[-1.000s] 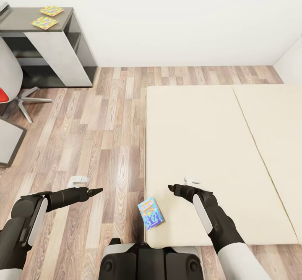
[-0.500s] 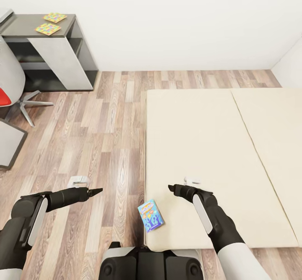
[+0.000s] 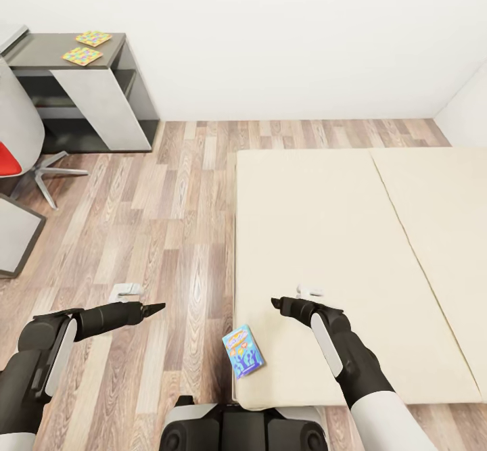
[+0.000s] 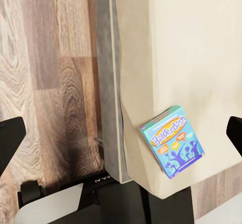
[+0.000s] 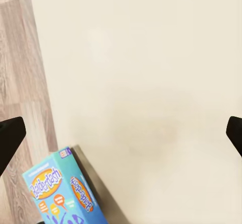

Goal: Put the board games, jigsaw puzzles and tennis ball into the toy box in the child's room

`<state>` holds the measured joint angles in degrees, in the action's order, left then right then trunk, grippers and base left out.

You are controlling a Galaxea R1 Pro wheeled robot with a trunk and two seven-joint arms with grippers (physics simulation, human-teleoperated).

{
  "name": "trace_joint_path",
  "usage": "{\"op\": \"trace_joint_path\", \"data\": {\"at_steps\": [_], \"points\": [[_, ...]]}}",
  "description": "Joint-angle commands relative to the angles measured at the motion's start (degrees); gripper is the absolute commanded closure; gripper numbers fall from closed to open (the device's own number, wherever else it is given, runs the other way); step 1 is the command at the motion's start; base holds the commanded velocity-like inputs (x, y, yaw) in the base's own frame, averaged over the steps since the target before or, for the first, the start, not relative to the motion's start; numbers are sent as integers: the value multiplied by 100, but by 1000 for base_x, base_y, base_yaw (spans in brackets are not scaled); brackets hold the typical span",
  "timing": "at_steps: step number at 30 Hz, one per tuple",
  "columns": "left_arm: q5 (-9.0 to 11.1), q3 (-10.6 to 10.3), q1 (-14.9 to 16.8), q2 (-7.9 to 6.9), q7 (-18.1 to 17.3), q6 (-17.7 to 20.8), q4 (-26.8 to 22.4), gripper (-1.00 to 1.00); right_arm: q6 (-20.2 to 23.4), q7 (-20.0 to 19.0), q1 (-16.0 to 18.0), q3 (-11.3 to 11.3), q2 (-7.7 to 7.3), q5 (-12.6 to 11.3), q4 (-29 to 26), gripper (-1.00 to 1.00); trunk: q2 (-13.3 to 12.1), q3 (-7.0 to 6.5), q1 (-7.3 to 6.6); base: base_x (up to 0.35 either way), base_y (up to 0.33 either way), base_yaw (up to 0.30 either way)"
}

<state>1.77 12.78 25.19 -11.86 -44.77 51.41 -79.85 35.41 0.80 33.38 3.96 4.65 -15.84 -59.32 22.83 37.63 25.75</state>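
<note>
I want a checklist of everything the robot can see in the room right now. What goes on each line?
Surface: the bed has a plain cream mattress; the wood floor lies beside it.
Job's things: a blue board game lies at the mattress's near corner by the edge; two jigsaw puzzles lie flat on the dark table by the far wall.
Clutter: nothing seen.
Grippers: left gripper open, empty, over the floor; right gripper open, empty, over the mattress, apart from the game.
Cables: nothing seen.
Surroundings: white wall, a chair with a red seat near the table.
</note>
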Motion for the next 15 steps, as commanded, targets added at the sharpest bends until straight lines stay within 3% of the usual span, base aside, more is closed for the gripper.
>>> {"op": "trace_joint_path", "data": {"at_steps": [1,15], "points": [[17,5,3,0,-6,45,-3,-100,27,8,2,0,0,-16,-4,-100,9,-3,4,0,0,0],[-29,-17,3,0,54,63,3,-100,5,15,2,0,0,-13,43,-100,9,-135,4,0,0,0]]}}
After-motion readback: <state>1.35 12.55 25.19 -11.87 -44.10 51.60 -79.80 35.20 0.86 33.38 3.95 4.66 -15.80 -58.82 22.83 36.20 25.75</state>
